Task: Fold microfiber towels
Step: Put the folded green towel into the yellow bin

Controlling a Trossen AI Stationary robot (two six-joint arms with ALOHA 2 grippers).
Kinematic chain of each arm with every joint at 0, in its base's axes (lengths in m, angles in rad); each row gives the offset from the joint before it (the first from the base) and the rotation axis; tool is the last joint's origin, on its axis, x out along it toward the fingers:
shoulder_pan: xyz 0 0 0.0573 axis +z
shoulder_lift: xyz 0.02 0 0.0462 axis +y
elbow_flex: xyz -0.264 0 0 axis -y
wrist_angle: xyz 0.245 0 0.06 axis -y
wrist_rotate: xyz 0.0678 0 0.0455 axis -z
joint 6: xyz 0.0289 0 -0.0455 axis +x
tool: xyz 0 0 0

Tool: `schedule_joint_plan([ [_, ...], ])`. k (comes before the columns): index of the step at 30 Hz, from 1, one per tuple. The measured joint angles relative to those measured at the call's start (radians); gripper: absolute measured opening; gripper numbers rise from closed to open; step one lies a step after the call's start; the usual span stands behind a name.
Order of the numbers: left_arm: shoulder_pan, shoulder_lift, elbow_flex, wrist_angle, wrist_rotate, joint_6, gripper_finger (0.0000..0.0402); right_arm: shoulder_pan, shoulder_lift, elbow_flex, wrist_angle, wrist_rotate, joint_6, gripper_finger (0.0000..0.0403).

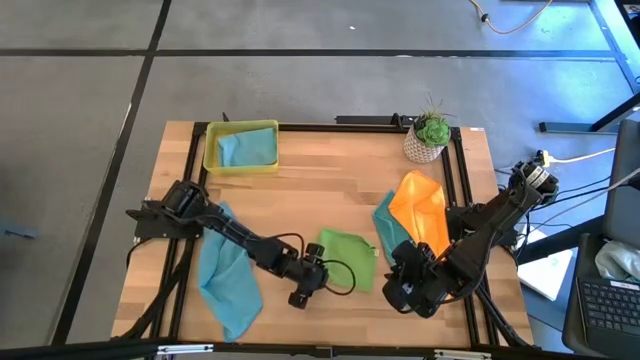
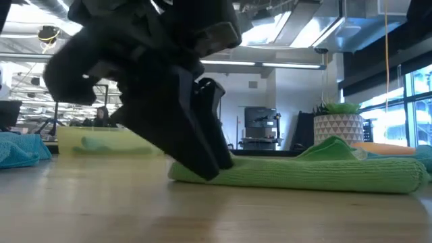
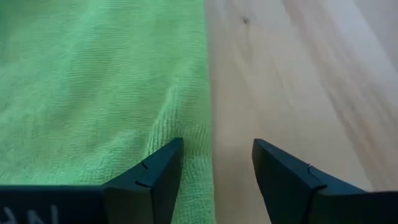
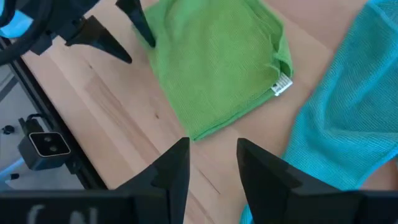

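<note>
The left gripper (image 3: pixel 214 180) stood with its jaws apart and nothing between them, low at the near edge of the lime green towel (image 1: pixel 347 259): one finger rested on the cloth, the other on bare wood just past the hem. The folded towel ran away ahead of it along that hem. The right gripper (image 4: pixel 211 165), parted and empty, hung farther off, so the left arm looked better placed.

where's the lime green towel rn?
High view: the lime green towel lies folded near the table's front edge, centre, between the left gripper at its left edge and the teal towel to its right.
</note>
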Motion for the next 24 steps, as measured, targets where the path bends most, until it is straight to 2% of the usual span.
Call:
schedule_joint_plan([
  [5,0.005,-0.054,0.000,0.004,-0.094,-0.001,0.0188,0.000,0.000,0.000,0.002,-0.014,0.000,0.0135],
  [8,0.005,-0.077,0.002,0.005,-0.111,0.004,0.0188,0.000,0.000,0.000,0.001,-0.015,-0.002,0.0135],
  [13,0.013,-0.056,0.002,0.005,-0.052,0.009,0.0188,0.000,0.000,0.000,-0.009,-0.014,-0.025,0.0135],
  [24,0.060,0.039,0.003,0.035,0.006,0.021,0.0188,0.010,0.000,0.000,-0.043,-0.018,-0.033,0.0135],
])
